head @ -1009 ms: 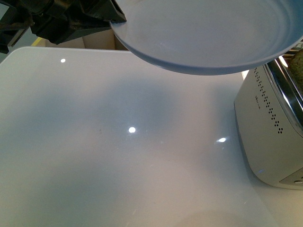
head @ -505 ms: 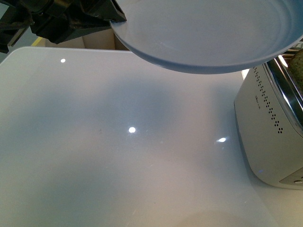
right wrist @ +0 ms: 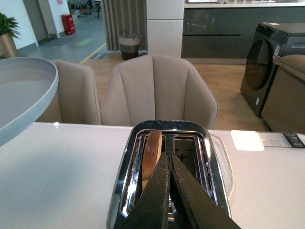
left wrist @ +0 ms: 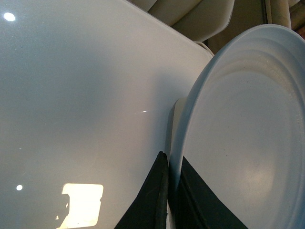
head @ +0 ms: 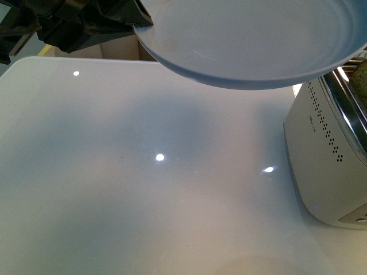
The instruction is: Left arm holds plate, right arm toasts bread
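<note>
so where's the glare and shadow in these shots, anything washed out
Front view: pinpoint lamp glints on the glossy table, and a soft shadow under the plate. Left wrist view: one bright rectangular reflection on the tabletop, washed out. Right wrist view: even light, a pale bright patch on the table beside the toaster, whose chrome rim shines.

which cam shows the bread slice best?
Right wrist view: the light-brown wholemeal bread slice stands upright in one slot of the chrome-topped toaster, crust edge clear. Front view catches only a brownish sliver at the frame edge; left wrist view shows none.
</note>
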Motion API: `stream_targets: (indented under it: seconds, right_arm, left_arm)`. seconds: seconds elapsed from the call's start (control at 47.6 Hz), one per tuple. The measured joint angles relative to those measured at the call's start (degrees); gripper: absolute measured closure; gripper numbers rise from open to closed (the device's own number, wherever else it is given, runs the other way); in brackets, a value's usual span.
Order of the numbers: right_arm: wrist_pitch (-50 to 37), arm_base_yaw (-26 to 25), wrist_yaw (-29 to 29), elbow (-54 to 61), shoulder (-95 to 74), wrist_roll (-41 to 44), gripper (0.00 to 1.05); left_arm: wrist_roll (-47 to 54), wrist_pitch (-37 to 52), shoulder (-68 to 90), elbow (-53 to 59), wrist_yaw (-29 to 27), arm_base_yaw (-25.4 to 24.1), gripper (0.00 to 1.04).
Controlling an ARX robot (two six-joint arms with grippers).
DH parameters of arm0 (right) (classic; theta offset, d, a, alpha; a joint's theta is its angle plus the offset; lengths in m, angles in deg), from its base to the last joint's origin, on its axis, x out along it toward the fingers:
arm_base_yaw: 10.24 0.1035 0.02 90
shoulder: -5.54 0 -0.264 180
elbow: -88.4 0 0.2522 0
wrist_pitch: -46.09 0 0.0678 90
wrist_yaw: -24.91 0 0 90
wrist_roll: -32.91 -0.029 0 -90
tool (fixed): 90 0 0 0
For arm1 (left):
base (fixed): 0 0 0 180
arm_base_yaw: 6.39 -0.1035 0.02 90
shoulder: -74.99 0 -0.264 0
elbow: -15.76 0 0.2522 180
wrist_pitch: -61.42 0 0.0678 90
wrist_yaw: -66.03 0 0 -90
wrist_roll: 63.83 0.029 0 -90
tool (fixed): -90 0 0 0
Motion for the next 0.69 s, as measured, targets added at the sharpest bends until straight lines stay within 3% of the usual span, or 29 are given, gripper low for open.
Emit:
stream_targets:
  seconds: [0.294,0.399,0.652,0.694]
  right_arm:
    - [4.98,0.00,-0.02,0.00,5.03,0.00,1.03]
    - [14.45,0.00,0.02,-0.02,13.18,-0.02,1.03]
    - [15.08,0.00,0.00,-0.02,14.73,0.00,1.02]
    - [15.08,0.00,-0.02,0.00,14.73,-0.02,0.96]
  left_arm:
    - [0.00,0.00,0.00,0.00,0.00,0.00,1.02]
    - [-0.02,0.00,0.00,0.00,0.00,0.00,1.02]
    - [-0.02,0.00,0.00,0.00,0.13,0.04,1.02]
    - [-0.02,0.00,0.00,0.00,0.04,0.02,1.02]
